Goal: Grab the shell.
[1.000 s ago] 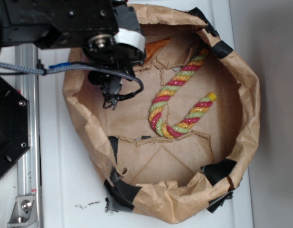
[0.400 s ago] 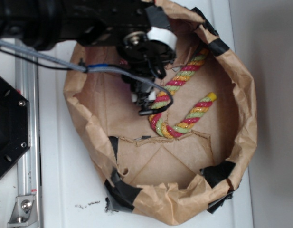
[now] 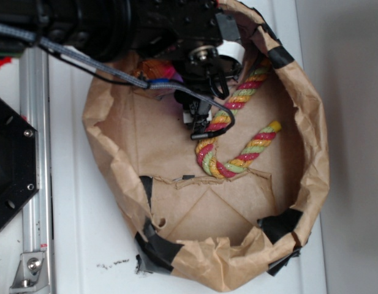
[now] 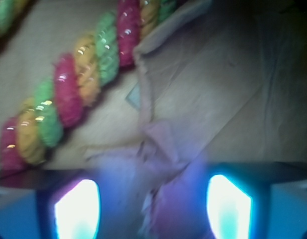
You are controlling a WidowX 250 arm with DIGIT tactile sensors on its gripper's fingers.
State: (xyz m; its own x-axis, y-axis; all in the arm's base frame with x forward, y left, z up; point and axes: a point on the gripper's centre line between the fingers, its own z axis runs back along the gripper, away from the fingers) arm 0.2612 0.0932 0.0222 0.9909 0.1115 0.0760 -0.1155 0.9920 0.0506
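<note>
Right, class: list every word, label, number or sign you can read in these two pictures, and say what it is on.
None can be read: no print shows on the crumpled brown paper bowl, its black tape patches or the red-yellow-green twisted rope.
Black specks on the white tabletop are smudges, not letters.

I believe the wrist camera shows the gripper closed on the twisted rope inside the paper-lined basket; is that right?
Not quite. In the wrist view the gripper is open, its two glowing fingertips standing well apart with only torn brown paper between them. The twisted rope lies off to the upper left, ungripped. The exterior view confirms it sits inside the paper-lined basket.
</note>
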